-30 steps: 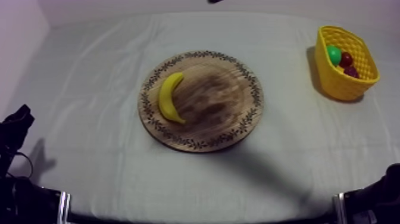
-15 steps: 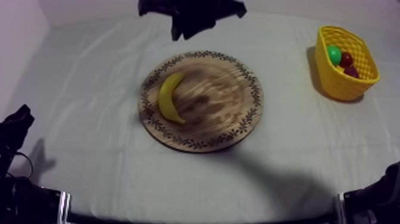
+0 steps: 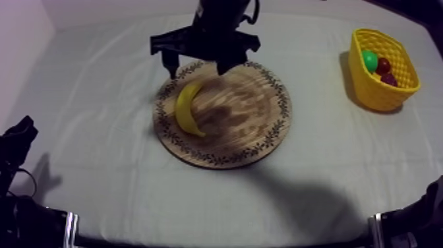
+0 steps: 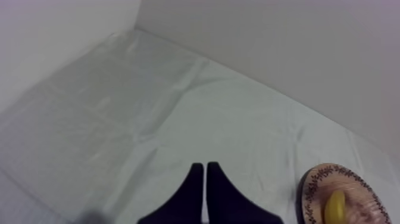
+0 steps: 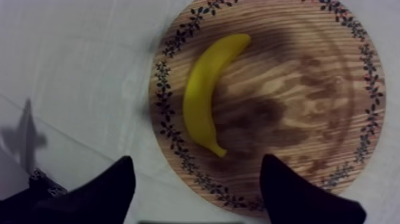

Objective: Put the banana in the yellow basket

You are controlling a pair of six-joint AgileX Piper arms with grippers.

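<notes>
banana (image 3: 186, 109): yellow, curved, flat at board's (image 3: 264, 112) left rim | yellow basket (image 3: 379, 95): green fruit (image 3: 370, 61), small red fruit (image 3: 383, 65) inside | my right gripper (image 3: 196, 67) spread wide, empty; left gripper (image 4: 205, 170) pressed together

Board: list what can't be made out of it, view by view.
Top view: the board has its far rim partly behind the right claw.
Left wrist view: the edge cuts off most of it and of the banana.
Right wrist view: a claw finger covers some rim.
</notes>
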